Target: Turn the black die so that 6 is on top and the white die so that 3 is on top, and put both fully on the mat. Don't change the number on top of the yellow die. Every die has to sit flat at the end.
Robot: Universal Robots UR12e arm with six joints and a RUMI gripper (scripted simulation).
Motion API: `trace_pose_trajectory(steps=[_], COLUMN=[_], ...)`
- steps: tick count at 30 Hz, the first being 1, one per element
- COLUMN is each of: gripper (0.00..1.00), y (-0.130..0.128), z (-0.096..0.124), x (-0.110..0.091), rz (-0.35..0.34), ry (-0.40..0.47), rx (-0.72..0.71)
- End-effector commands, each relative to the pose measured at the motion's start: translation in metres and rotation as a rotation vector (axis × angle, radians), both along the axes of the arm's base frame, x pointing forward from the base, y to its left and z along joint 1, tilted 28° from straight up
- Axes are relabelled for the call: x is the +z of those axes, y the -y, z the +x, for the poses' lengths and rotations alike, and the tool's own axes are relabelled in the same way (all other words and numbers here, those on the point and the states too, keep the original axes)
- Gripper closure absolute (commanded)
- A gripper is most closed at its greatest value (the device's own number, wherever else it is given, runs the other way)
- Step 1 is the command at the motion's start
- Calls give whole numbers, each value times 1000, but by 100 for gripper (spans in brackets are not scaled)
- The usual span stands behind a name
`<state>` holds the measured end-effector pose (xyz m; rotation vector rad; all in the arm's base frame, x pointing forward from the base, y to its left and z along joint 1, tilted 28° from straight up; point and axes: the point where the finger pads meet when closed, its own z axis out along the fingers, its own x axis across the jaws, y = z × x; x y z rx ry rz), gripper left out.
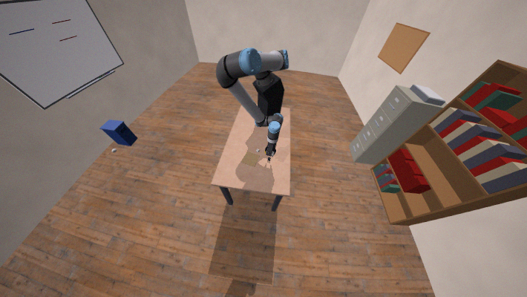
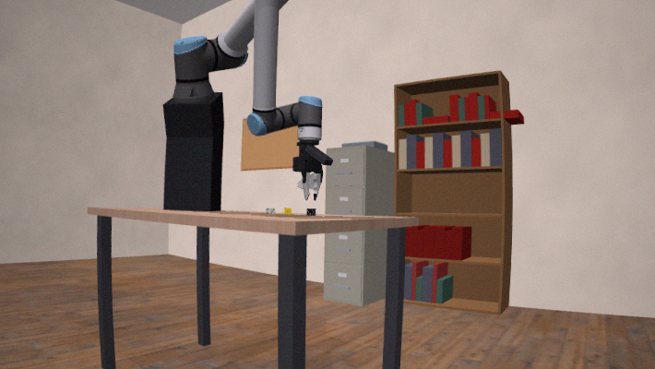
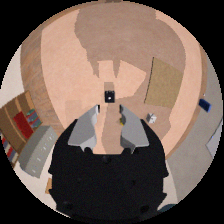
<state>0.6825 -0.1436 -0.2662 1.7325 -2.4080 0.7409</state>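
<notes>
The black die (image 2: 311,212) (image 3: 109,96) sits flat on the table, off the mat (image 1: 250,159) (image 3: 164,84); its top seems to show a single pip in the wrist view. The white die (image 1: 257,150) (image 2: 270,211) (image 3: 151,118) lies on the table just off the mat's edge; its top number is too small to read. The yellow die (image 2: 288,211) is on the table, partly hidden by a finger in the wrist view; its top number cannot be read. My gripper (image 2: 311,198) (image 3: 109,105) is partly open and empty, pointing down above the black die.
The wooden table (image 1: 230,174) (image 2: 194,220) carries the dice and the mat. The arm's black pedestal (image 1: 270,97) (image 2: 193,161) stands at its far end. A filing cabinet (image 1: 386,126) and a bookshelf (image 1: 443,189) stand away from the table.
</notes>
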Motion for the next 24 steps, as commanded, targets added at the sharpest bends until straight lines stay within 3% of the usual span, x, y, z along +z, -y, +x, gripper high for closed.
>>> trace_pose_trajectory(steps=[1, 24], gripper=[76, 76], y=[3, 10], z=[2, 6], x=[-6, -19], rz=[0, 0], ry=[1, 1], rx=[0, 0])
